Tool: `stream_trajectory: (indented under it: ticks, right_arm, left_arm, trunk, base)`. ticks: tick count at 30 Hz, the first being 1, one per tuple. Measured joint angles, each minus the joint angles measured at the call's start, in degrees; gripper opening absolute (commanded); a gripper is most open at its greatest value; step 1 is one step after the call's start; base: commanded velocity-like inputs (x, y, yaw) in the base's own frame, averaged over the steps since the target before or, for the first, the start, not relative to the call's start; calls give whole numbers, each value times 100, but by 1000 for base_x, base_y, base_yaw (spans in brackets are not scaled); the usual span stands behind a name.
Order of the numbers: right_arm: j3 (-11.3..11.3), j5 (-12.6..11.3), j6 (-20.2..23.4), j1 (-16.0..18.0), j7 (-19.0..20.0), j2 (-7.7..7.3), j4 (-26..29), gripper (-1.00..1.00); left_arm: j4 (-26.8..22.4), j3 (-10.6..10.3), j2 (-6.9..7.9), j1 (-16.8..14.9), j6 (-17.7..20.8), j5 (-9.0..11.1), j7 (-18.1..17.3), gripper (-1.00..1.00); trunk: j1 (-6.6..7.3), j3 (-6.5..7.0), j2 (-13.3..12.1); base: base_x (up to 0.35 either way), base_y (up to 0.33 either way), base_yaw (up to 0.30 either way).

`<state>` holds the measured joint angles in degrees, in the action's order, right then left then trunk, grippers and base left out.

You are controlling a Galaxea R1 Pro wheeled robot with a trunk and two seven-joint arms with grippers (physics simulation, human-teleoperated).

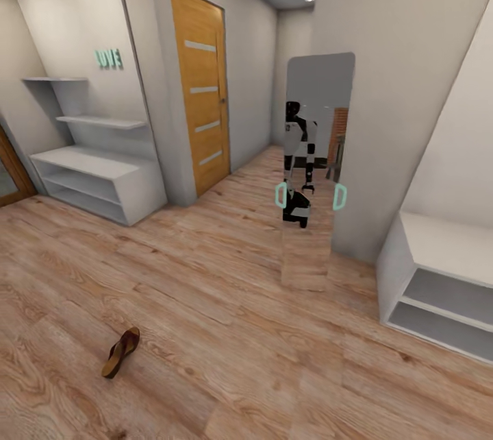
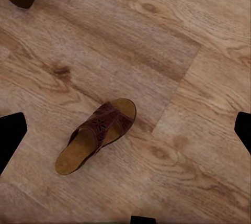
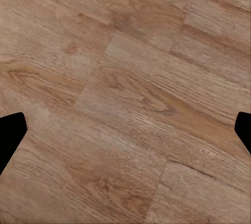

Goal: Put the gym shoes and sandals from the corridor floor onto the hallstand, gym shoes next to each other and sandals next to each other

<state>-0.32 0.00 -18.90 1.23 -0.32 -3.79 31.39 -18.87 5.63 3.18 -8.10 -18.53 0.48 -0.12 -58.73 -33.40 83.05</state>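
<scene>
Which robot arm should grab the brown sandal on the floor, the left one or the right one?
Probably the left. The left wrist view looks straight at a whole sandal lying on the wood floor, between its spread fingertips, nothing held. The right wrist view has bare planks between its fingertips.

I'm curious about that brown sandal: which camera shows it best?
The left wrist view: the sandal lies whole on the floor, its patterned strap and tan footbed clear. The head view shows a sandal small and edge-on. The right wrist view shows floor planks.
</scene>
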Motion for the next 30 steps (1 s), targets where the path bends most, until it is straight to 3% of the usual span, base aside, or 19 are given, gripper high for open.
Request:
stream_trajectory:
  ticks: [16, 30]
  right_arm:
    - [0, 0, 5, 0, 0, -1, 5, 100]
    - [-9, 5, 18, 5, 4, -33, 554, 100]
  left_arm:
    - [-58, -40, 11, -75, 11, -61, -3, 100]
    - [-3, -96, 55, -1283, 228, -98, -15, 100]
  trunk:
    - [0, -69, 0]
    - [0, -98, 0]
  base:
    - [0, 0, 240]
    - [0, 0, 83]
